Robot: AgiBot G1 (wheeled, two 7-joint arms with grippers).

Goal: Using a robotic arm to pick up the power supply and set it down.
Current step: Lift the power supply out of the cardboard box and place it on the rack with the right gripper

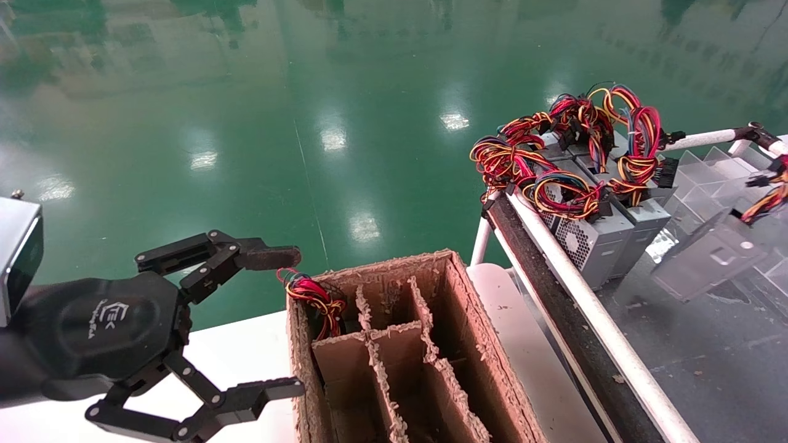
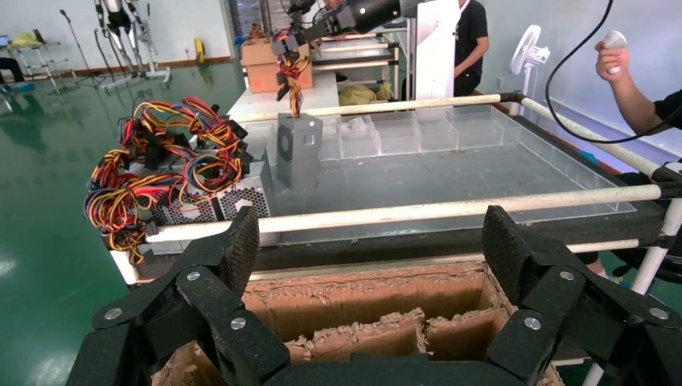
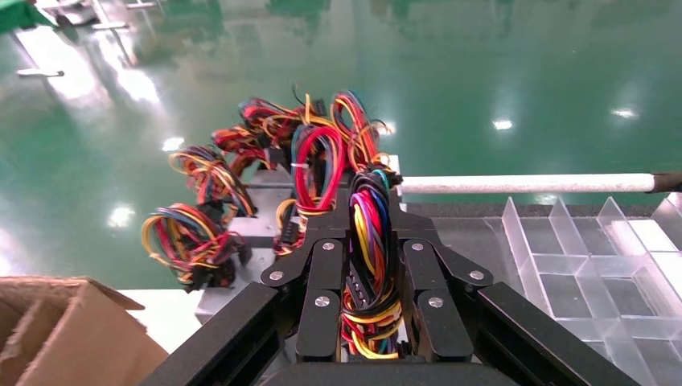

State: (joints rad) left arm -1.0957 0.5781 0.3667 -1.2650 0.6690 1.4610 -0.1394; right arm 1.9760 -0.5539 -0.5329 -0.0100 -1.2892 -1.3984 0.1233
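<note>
The grey power supply (image 2: 299, 149) hangs above the clear tray by its coloured wire bundle (image 3: 370, 265). My right gripper (image 3: 370, 233) is shut on that bundle, and its own fingers hide the box from the right wrist view. In the head view the box (image 1: 708, 255) tilts at the far right, its wires (image 1: 766, 197) running off the edge. The left wrist view shows the right gripper (image 2: 293, 40) far off, above the box. My left gripper (image 1: 292, 323) stands open and holds nothing at the near wall of the cardboard box (image 1: 468, 320). The same open gripper (image 2: 371, 241) shows in its wrist view.
Several more grey power supplies (image 1: 591, 237) with tangled wires (image 1: 554, 160) stand at the tray's left end. A white rail (image 1: 585, 289) separates tray and box. The box has cardboard dividers and a wire bundle (image 1: 314, 298) in one compartment. Clear partitions (image 1: 708, 178) line the tray. A person (image 2: 635, 88) stands beyond.
</note>
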